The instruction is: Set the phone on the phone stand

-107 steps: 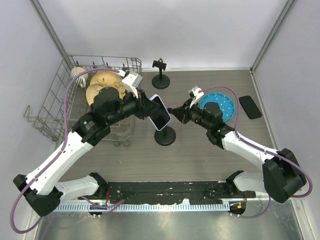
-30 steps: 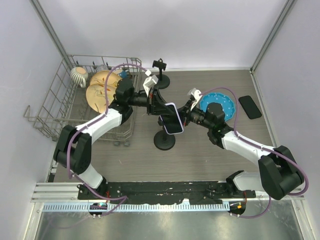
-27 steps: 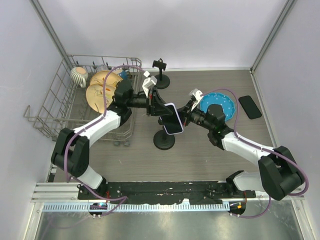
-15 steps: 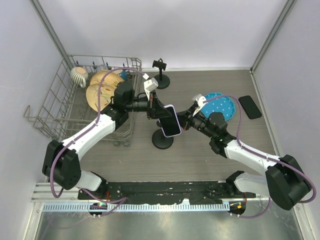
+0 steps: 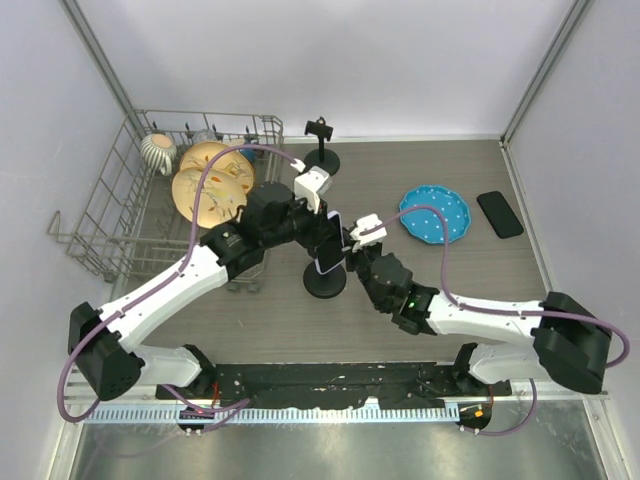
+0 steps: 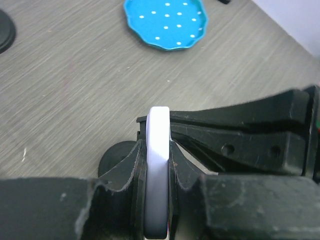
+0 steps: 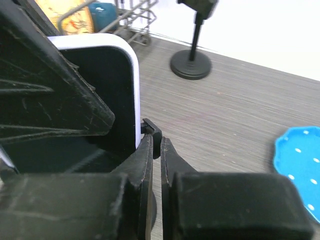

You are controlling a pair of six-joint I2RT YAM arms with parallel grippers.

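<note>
Found the left gripper [image 6: 157,151] clamped on the white-edged dark-screened phone [image 5: 329,254], 1 finger on each face, with the phone upright and edge-on in the left wrist view. Saw that phone held off the grey wood-grain table [image 5: 400,165], just above the base of the black round-based phone stand [image 5: 325,283] near the table's middle. Could not tell whether it sat in the stand's clip or only touched it.

Found the right gripper [image 7: 156,142] pinched almost fully together, only a thin slit between its 2 fingers. Saw their tips on a small black tab of the stand's clip, right beside the phone's white edge.

Noted a blue white-dotted scalloped plate [image 5: 436,213] lying flat to the right, well apart from the stand, and a black slab phone [image 5: 500,214] flat just beyond it near the right wall. Noted a 2nd black stand [image 5: 320,150] upright at the far edge. Noted a wire dish rack [image 5: 110,215] at the far left, holding 2 tan patterned plates [image 5: 205,185] on edge.
</note>
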